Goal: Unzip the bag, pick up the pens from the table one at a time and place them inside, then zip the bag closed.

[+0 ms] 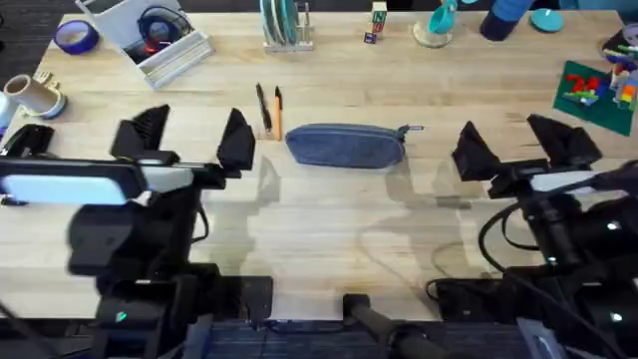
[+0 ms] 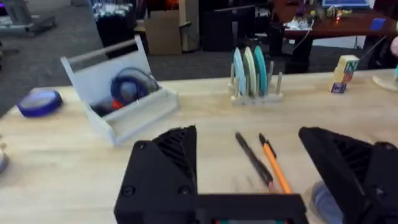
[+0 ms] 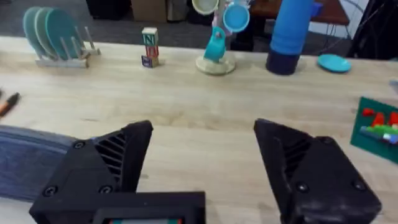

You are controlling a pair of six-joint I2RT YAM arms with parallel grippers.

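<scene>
Left end effector (image 1: 192, 138): black ribbed fingers, spread wide, empty, which I hold above the bench (image 1: 329, 229) left of the pens. Right end effector (image 1: 526, 145): same build, also spread, empty, right of the bag. Bag (image 1: 346, 144): oblong grey-blue fabric pouch, lying mid-bench. Black pen (image 1: 263, 108) and orange pen (image 1: 278, 111): slim, side by side, just left of the bag. Bench: pale planked wood.

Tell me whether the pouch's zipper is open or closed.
Closed, as far as the overhead view shows: the oblong grey-blue fabric pouch shows no gap along its top, its pull tab at one end.
</scene>
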